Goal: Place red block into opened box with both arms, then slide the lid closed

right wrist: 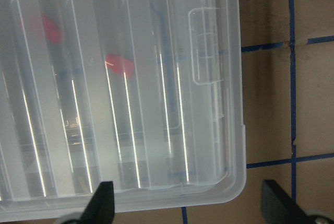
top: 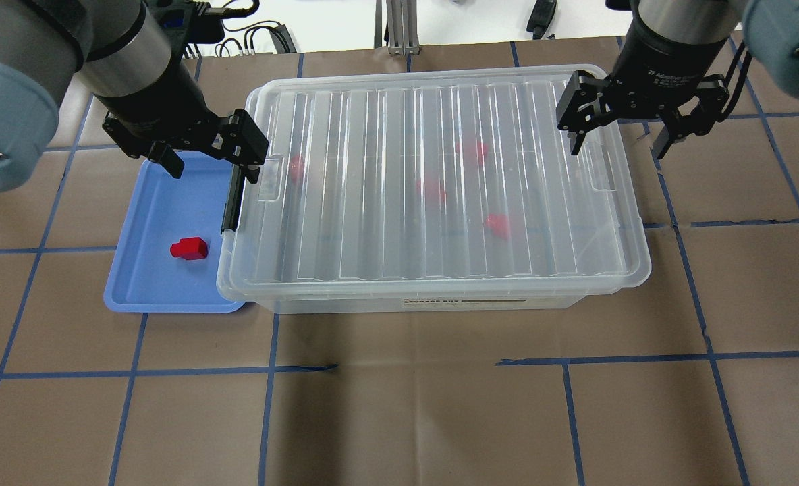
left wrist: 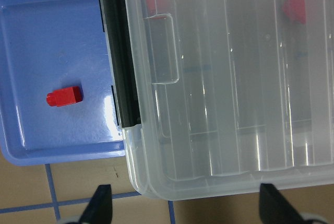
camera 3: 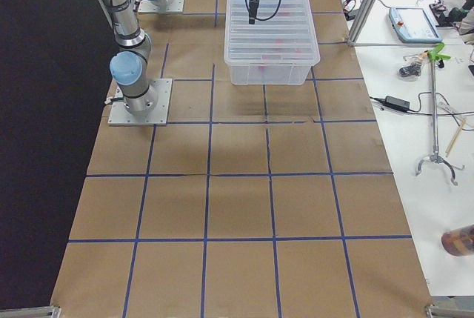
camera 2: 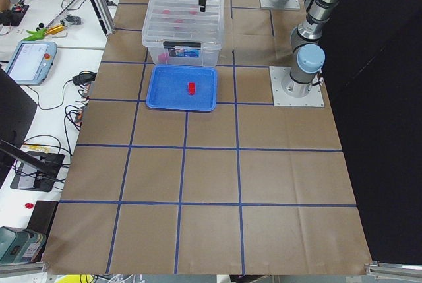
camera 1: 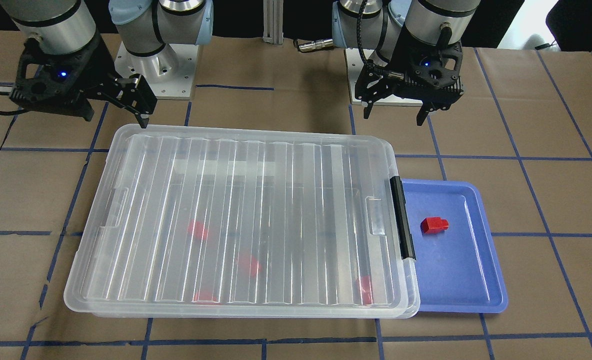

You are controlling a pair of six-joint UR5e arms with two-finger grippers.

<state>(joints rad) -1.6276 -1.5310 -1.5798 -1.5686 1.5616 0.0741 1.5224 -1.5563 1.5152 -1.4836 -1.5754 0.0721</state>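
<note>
Black fingers spread wide and holding nothing: that is my left claw (top: 210, 160), hanging over the short end of the box (top: 440, 304) that carries the black clip (top: 231, 202). One finger is above the blue tray (top: 146, 202), the other above the lid's corner by its recessed tab (top: 271, 179). My right claw (top: 619, 145) is likewise splayed and empty at the opposite short end, with one finger over the lid's edge and the other over the bare surface (top: 399, 405) beyond it.

Between the two claws the lid (top: 440, 202), clear and ribbed, lies flat across the box and covers it almost edge to edge (from the front-facing camera I see a sliver of the box rim at the clip end). Through the plastic I make out four red shapes (top: 433, 190), blurred, resting inside the box.

Outside it, the red block (top: 189, 249) lies alone on the blue tray, well apart from either claw. It is glossy, boxy, with a narrower stub at one end. The tray sits just beside the clip end, its near edge tucked under the lid's overhang. Brown paper with a blue tape grid covers the surface.
</note>
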